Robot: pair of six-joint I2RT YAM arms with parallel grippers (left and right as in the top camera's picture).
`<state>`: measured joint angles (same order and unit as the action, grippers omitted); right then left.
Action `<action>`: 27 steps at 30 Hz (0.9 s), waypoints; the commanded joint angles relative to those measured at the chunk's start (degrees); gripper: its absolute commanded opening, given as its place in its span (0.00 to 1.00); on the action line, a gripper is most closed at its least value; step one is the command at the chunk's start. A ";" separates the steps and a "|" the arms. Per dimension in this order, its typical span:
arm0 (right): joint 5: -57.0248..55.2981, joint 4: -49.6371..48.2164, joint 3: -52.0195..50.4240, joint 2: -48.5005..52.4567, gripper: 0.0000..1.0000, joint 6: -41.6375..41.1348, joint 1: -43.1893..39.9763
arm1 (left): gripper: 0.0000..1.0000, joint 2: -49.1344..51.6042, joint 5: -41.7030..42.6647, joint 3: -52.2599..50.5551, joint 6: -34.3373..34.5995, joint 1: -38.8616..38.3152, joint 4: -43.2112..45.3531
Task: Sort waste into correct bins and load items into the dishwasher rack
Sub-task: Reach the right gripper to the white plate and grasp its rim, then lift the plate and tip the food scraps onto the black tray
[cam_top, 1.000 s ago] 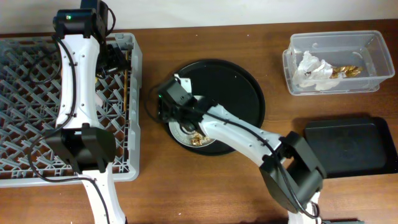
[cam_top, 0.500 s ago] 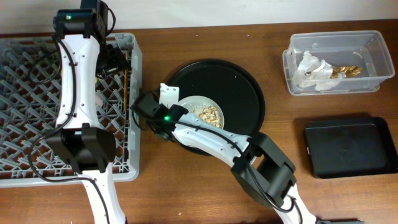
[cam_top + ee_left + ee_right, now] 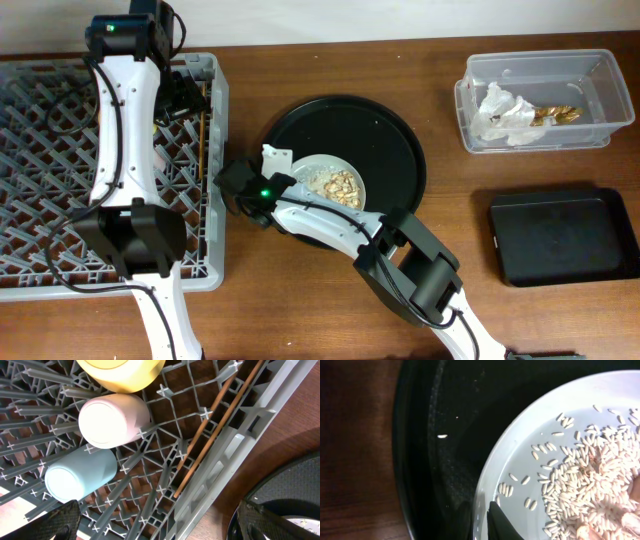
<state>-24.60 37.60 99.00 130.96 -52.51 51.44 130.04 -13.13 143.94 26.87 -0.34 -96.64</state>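
We count one pink cup and one light-blue cup, bases toward us, one yellow bowl and two brown chopsticks in the grey rack, below the left claw, spread wide and empty. The right claw pinches the rim of the single pale grey-blue plate, strewn with white grains and beige food bits, on the round black tray; two bins stand on the desk, a clear tub holding one crumpled napkin and a black container
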 commanded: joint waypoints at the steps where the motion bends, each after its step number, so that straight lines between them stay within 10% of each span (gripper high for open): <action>1: -1.57 1.14 0.63 1.88 0.14 -0.55 -0.02 | 0.99 0.24 -0.63 -0.13 0.50 0.02 -0.04; 27: -14.60 28.74 15.67 2.71 0.04 0.15 -5.53 | 1.00 0.24 -0.63 -0.13 0.50 -0.02 -0.04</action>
<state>-34.74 64.62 113.51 133.40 -52.25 46.44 130.04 -13.13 143.94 26.87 -0.34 -96.64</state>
